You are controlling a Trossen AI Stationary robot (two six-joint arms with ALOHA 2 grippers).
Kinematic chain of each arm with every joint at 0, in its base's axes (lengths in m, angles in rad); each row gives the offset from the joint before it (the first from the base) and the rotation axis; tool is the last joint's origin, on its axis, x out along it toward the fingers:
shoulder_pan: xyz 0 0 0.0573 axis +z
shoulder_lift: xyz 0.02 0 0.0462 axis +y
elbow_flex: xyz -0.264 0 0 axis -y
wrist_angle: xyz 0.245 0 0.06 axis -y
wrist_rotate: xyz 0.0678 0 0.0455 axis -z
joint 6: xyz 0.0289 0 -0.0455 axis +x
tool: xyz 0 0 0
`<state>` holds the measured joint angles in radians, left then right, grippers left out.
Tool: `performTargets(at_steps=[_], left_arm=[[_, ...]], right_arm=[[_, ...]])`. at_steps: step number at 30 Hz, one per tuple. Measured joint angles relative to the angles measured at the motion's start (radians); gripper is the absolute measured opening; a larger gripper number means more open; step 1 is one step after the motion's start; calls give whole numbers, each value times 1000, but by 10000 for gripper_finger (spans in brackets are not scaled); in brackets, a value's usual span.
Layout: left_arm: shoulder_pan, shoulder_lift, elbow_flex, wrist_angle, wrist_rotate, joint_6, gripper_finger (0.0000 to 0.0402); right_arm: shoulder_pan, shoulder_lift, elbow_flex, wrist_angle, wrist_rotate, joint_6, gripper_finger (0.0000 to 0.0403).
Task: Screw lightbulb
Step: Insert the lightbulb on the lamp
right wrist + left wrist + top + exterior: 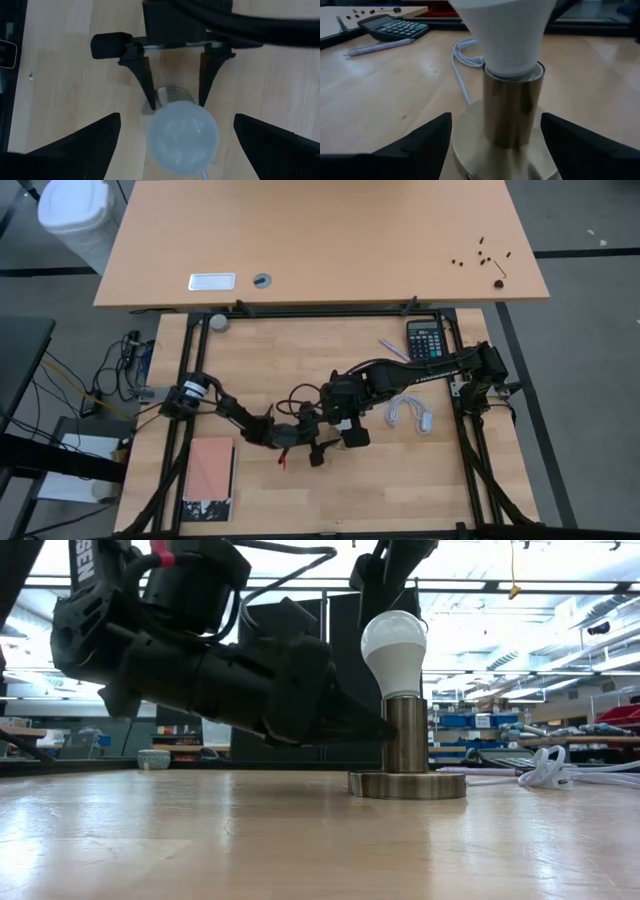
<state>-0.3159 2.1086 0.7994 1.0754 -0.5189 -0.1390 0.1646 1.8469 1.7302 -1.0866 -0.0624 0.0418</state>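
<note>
The wooden table (400,480) carried everything; both arms met near its middle. The left gripper (496,145) lay low on the table, its fingers (422,145) spread to either side of the brass socket (406,735) – apart from the barrel, clamping nothing. The right gripper (177,142) hung directly above, fingers wide and released, the globe visible between them but untouched. The lightbulb (393,650) stood upright in the socket, its neck seated at the barrel's rim; how fully the threads had engaged could not be told. A white cord (408,412) lay coiled just beside the base, a calculator (425,338) and a pen (393,349) farther back.

Risk, as judged: with the base unclamped, any twist from above would spin the whole socket rather than tighten – or an off-centre closing could tip the stand. The cord might also snag a finger
</note>
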Motion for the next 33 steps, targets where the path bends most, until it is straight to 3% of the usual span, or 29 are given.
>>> performTargets(at_steps=[6,13,19,33], left_arm=[[2,2,1,6,26,27,312],[2,91,2,161,41,43,312],[2,93,5,194,42,67,312],[5,93,67,113,28,135,307]], right_arm=[[0,0,0,2,17,0,398],[3,0,0,-3,18,21,398],[12,0,0,-8,18,26,398],[17,0,0,4,43,18,398]])
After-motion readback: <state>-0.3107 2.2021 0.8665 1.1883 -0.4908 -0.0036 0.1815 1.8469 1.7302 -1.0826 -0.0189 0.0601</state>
